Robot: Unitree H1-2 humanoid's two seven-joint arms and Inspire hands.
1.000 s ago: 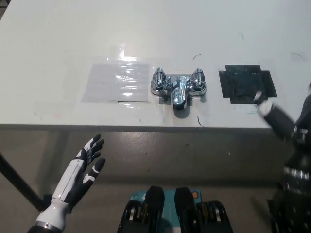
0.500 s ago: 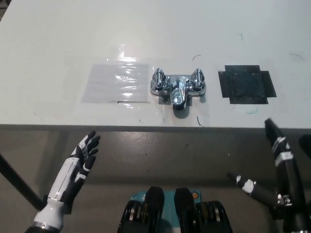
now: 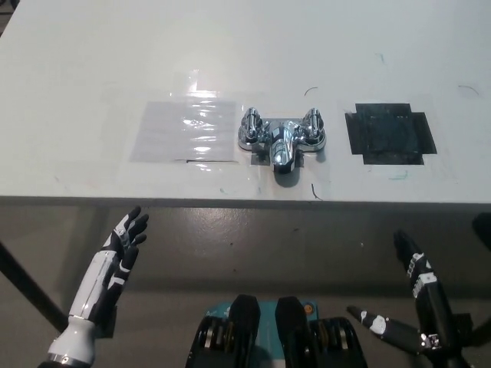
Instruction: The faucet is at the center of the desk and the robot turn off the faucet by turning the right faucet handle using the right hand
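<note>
Looking first at the black right hand (image 3: pixel 418 310), we find it low at the near right, below the desk edge, fingers spread and holding nothing; the white left hand (image 3: pixel 115 257) rests at the near left, fingers straight and apart. The chrome faucet (image 3: pixel 281 138) stands at the centre of the white desk (image 3: pixel 92 61), its right faucet handle (image 3: pixel 312 126) untouched, well apart from both hands; we see a clear plastic sheet (image 3: pixel 184 130) to its left and a black tape patch (image 3: pixel 389 133) to its right.

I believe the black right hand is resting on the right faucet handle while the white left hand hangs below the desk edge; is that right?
Not quite: the head view shows the right hand open below the desk edge, clear of the right faucet handle. The left hand does hang below the edge.
</note>
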